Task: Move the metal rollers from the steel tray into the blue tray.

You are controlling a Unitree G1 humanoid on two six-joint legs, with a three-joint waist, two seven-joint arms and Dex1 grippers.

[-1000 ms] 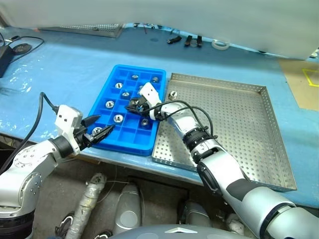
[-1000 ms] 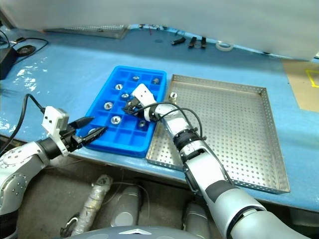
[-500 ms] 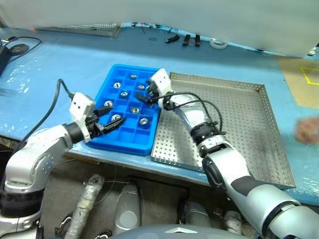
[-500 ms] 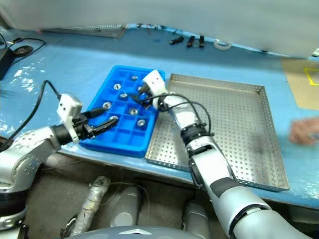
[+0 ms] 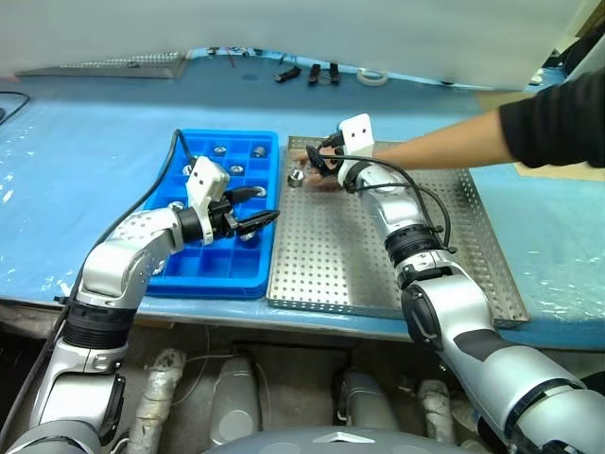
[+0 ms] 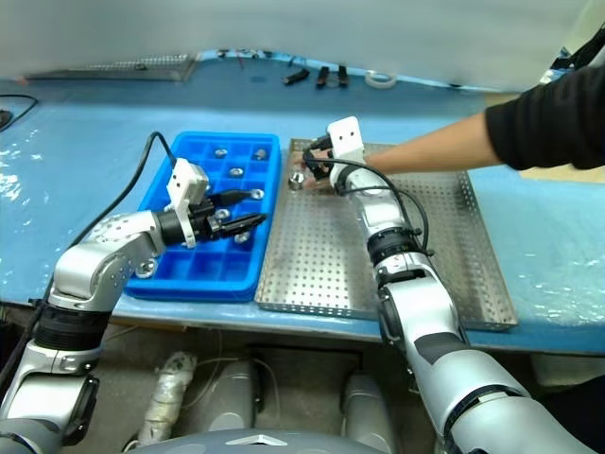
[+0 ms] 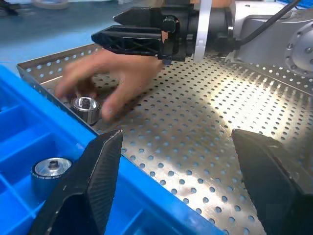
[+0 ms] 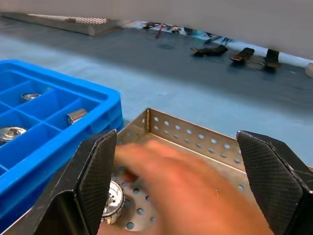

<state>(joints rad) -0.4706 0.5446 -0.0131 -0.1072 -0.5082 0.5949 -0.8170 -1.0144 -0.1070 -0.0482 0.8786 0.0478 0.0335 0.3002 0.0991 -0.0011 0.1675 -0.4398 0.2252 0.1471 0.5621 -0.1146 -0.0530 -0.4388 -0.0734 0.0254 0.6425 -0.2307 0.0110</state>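
The steel tray (image 5: 378, 255) lies mid-table, with the blue tray (image 5: 213, 284) on its left. One metal roller (image 5: 296, 179) stands in the steel tray's far left corner. Several more rollers (image 5: 236, 170) sit in the blue tray's compartments. My right gripper (image 5: 317, 159) hovers open and empty just above that corner, over a person's hand (image 7: 117, 78) that reaches to the roller (image 8: 111, 196). My left gripper (image 5: 265, 206) is open and empty above the blue tray's right side, pointing toward the steel tray.
The person's arm in a dark sleeve (image 5: 558, 118) crosses the steel tray from the right. Small tools (image 5: 312, 73) and a tape roll (image 5: 371, 77) lie at the table's back. Another perforated tray (image 5: 104, 66) is at the back left.
My right gripper opened and swung from over the blue tray to the steel tray's far left corner. A person's hand came in from the right. My left gripper moved right over the blue tray.
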